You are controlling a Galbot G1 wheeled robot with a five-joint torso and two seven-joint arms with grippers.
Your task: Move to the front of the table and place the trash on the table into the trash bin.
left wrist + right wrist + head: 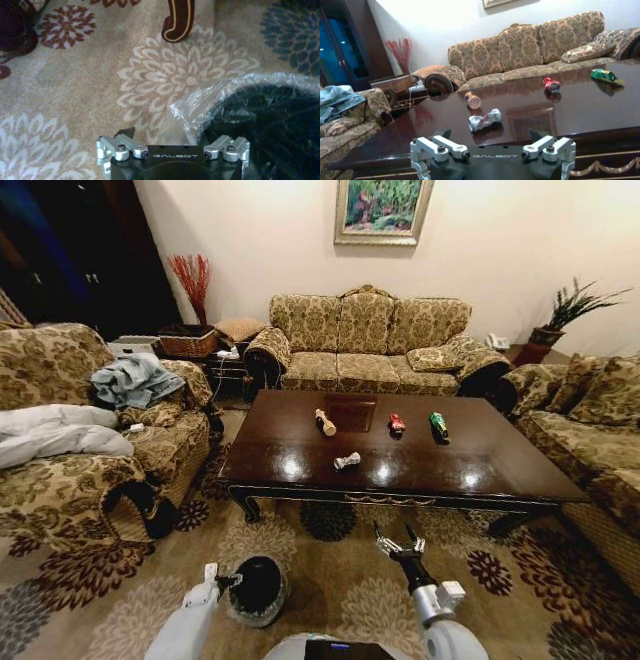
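Observation:
The dark glossy table (500,465) stands ahead of me on the patterned carpet. On it lies the trash: a tan bottle-shaped piece (325,422) (472,101), a red piece (397,423) (550,84), a green bottle (439,425) (605,75) and a crumpled grey piece (346,461) (484,119). My right gripper (400,544) (490,134) hovers open and empty just short of the table's near edge. The black trash bin (256,588) (270,123) with its clear liner sits on the floor at my lower left. My left gripper (228,581) (172,132) hangs open beside the bin's rim.
A patterned sofa (365,345) stands behind the table, an armchair (70,470) with clothes on the left and another sofa (590,430) on the right. A carved table leg (177,22) rises near the bin. Carpet (330,580) lies between me and the table.

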